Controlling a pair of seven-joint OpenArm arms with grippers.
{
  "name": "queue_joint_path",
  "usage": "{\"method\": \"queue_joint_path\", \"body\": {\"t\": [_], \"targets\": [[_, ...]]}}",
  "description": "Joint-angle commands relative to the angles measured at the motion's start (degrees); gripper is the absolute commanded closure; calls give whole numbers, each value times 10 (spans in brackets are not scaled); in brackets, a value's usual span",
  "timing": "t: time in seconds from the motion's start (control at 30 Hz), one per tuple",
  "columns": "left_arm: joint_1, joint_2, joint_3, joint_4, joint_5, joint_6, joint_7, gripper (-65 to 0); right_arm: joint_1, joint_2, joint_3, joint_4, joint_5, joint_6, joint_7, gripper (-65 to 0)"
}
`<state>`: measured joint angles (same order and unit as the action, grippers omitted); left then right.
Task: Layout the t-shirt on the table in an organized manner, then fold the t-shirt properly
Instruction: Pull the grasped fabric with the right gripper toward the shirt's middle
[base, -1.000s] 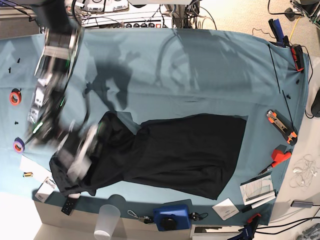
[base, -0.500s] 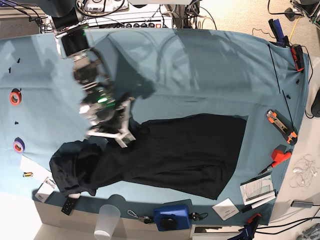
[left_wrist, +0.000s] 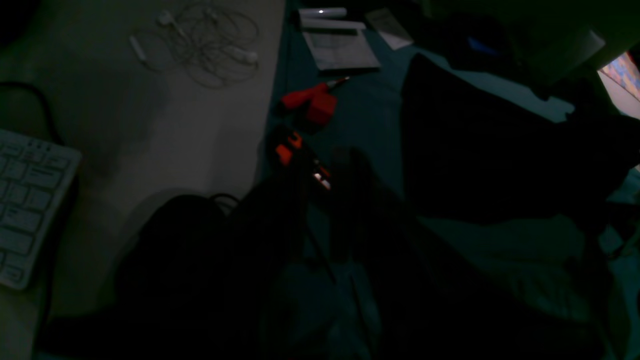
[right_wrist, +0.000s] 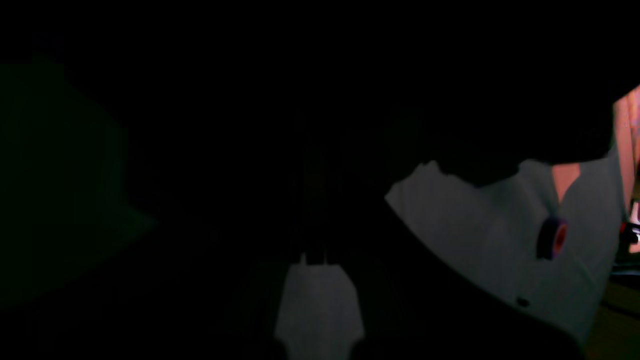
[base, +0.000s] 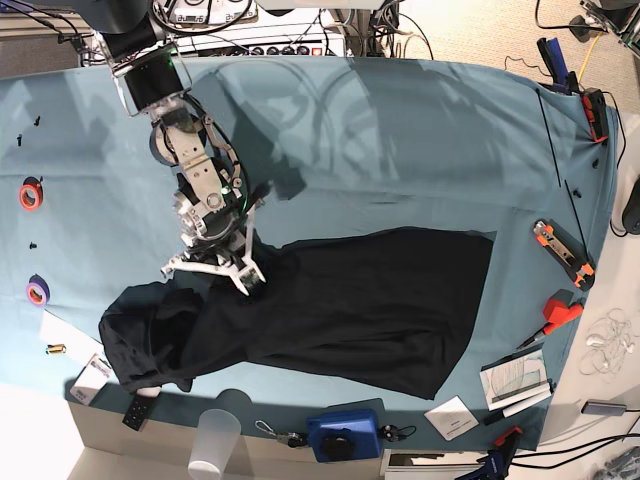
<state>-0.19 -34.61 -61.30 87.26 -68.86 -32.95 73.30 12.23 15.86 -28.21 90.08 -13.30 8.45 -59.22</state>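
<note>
The black t-shirt (base: 350, 300) lies on the teal table (base: 400, 150). Its right part is spread flat and its left end is bunched in a heap near the front left edge. My right gripper (base: 250, 283) points down at the shirt's upper edge left of centre and is shut on the fabric there. Black cloth fills most of the right wrist view. In the dim left wrist view, my left gripper (left_wrist: 322, 172) hangs above the table's right edge, its two dark fingers slightly apart and nothing between them. The t-shirt (left_wrist: 475, 150) lies to its right. The left arm is almost wholly outside the base view.
An orange cutter (base: 562, 250), a red tool (base: 560, 310) and papers (base: 515, 378) lie along the right edge. A clear cup (base: 215, 440) and a blue box (base: 345, 432) stand at the front edge. Tape rolls (base: 30, 193) lie at the far left. A keyboard (left_wrist: 25, 200) sits beside the table.
My right arm swung from the bunched left end up and right to the shirt's upper edge, then lowered slightly and shut there. The shirt's left end settled into a heap.
</note>
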Motion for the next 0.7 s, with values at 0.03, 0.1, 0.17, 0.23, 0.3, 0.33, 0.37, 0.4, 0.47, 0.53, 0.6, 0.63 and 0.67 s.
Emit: {"method": "queue_joint_path", "body": {"t": [0.03,0.1,0.17,0.23,0.3,0.33,0.37,0.4,0.47,0.53,0.6,0.63,0.67], "targets": [[-6,-17,-3,9,-17,-2,-13,-73,16,3,4,58,-3,-6,-2,0],[-6,-17,-3,9,-17,-1,-13,-73,16,3,15,114,19,-6,-21,0],[-6,-17,-3,9,-17,-2,-13,-73,12,3,37,152,43,-5,-24,0],[-6,-17,-3,9,-16,-2,-13,-73,5,3,64,158,66,-1,-24,0],[-6,-17,-3,9,-13,-2,-13,-73,-3,3,83,156,83,1,-29,0],[-6,-17,-3,9,-13,-2,-13,-73,-7,3,89,156,86,12,-37,0],[-6,-17,-3,9,-15,-2,-13,-73,-11,3,94,156,86,28,-44,0],[-6,-17,-3,9,-15,-2,-13,-73,-17,3,97,156,86,40,-48,0],[-6,-17,-3,9,-15,-2,-13,-73,-34,3,102,156,86,55,-48,0],[-6,-17,-3,9,-14,-2,-13,-73,-54,3,103,156,89,76,-47,-78],[-6,-17,-3,9,-10,-5,-13,-73,-77,3,103,156,100,78,-31,-197],[-6,-17,-3,9,-8,-8,-13,-73,-88,3,103,156,109,78,-22,-234],[-6,-17,-3,9,-6,-8,-13,-73,-98,3,103,156,118,79,-14,-246]]}}
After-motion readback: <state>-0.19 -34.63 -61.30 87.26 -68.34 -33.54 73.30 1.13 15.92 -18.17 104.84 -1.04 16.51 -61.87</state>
